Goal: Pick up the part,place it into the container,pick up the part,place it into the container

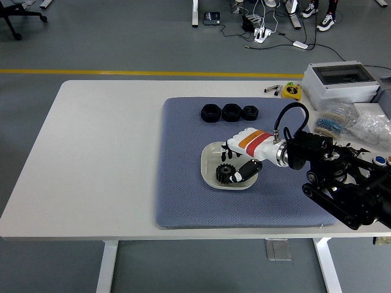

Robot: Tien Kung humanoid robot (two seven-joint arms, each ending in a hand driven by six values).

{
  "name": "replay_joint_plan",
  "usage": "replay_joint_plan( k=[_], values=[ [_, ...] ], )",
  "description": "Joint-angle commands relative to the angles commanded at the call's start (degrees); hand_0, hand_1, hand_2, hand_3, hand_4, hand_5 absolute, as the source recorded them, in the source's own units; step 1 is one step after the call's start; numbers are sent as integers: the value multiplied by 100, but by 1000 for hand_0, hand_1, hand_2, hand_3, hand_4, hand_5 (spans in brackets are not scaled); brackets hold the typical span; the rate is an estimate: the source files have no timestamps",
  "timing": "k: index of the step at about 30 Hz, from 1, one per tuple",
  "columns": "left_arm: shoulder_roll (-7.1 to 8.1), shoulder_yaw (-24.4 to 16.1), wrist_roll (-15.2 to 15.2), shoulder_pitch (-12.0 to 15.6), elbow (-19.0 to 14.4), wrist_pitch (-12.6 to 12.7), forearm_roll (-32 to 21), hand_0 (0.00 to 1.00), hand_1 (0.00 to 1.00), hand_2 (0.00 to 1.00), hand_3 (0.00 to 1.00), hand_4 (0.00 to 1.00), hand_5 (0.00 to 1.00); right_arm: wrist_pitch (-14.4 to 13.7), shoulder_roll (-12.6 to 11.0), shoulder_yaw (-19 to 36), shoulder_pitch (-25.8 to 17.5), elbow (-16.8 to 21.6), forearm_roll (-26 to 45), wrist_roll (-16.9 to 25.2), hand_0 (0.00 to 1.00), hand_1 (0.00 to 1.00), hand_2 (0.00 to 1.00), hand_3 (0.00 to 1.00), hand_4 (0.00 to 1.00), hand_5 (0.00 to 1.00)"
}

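Observation:
A black gear (225,174) sits low inside the white square dish (211,157) on the blue-grey mat (183,183). My right hand (237,163), white with an orange and red band, reaches in from the right over the dish. Its fingers stand clear and only its thumb is beside the gear, which touches or nearly touches the dish floor. Three black round parts (231,112) stand in a row at the back of the mat. The small gear that lay right of the dish is hidden behind my wrist.
A grey box with a clear lid (339,82) stands at the back right. A yellow tape measure (291,91) lies beside it, and bags of small parts (333,125) lie in front. My right arm's black body (342,183) covers the mat's right edge.

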Motion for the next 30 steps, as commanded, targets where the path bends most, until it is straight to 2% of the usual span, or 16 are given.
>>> replay_joint_plan(
  k=[3, 4, 9, 10, 13, 15, 16, 18, 21, 22, 25, 27, 28, 30],
  values=[
    [5, 15, -2, 0, -4, 0, -11, 706, 713, 750, 654, 683, 659, -25, -46, 53, -22, 31, -65, 73, 678, 725, 843, 971, 998, 528],
    [7, 14, 0, 1, -6, -3, -6, 707, 713, 750, 654, 687, 662, -47, -61, 78, -30, 44, -58, 75, 759, 779, 900, 998, 998, 537],
    [13, -16, 12, 2, -10, -23, 62, 707, 713, 750, 654, 687, 662, -356, -187, 403, -94, 136, 189, 35, 759, 779, 900, 998, 998, 537],
    [14, -21, 12, 4, -10, -25, 73, 706, 713, 750, 653, 682, 656, -452, -216, 485, -95, 131, 266, -16, 704, 732, 834, 938, 998, 502],
    [14, -52, 17, 14, -7, -33, 118, 706, 713, 750, 653, 682, 656, -733, -241, 627, -65, -52, 498, -162, 704, 732, 834, 938, 998, 502],
    [12, -70, 21, 20, -6, -34, 138, 706, 713, 750, 653, 682, 656, -966, -219, 624, -17, -337, 743, -213, 704, 732, 834, 938, 998, 502],
    [11, -81, 25, 22, -6, -35, 152, 706, 712, 750, 652, 679, 656, -1066, -202, 599, 11, -505, 855, -228, 664, 684, 750, 851, 998, 442],
    [8, -103, 32, 27, -6, -36, 179, 706, 712, 750, 652, 679, 656, -1297, -132, 356, 131, -941, 1232, -225, 664, 684, 750, 851, 998, 442],
    [2, -159, 55, 29, -9, -54, 276, 706, 712, 750, 652, 679, 656, -1488, 54, -248, 291, -1685, 1975, -180, 664, 684, 750, 851, 998, 442],
    [0, -165, 59, 22, -11, -61, 304, 704, 716, 750, 651, 678, 654, -1555, 95, -444, 319, -1908, 2198, -173, 645, 666, 723, 807, 968, 436],
    [-21, -181, 61, 14, -14, -57, 312, 704, 716, 750, 651, 678, 654, -1701, 142, -1082, 350, -2606, 2943, -142, 645, 666, 723, 807, 968, 436],
    [-35, -152, 53, 13, -19, -51, 286, 704, 716, 750, 651, 678, 654, -1783, 138, -1359, 343, -2830, 3422, -96, 645, 666, 723, 807, 968, 436],
    [-42, -147, 51, 12, -20, -50, 284, 704, 719, 750, 651, 677, 655, -1827, 142, -1441, 342, -2876, 3628, -86, 612, 642, 702, 743, 947, 437],
    [-60, -152, 51, 5, -23, -55, 308, 704, 719, 750, 651, 677, 655, -1937, 155, -1634, 349, -2976, 3978, -73, 612, 642, 702, 743, 947, 437]
  ],
)
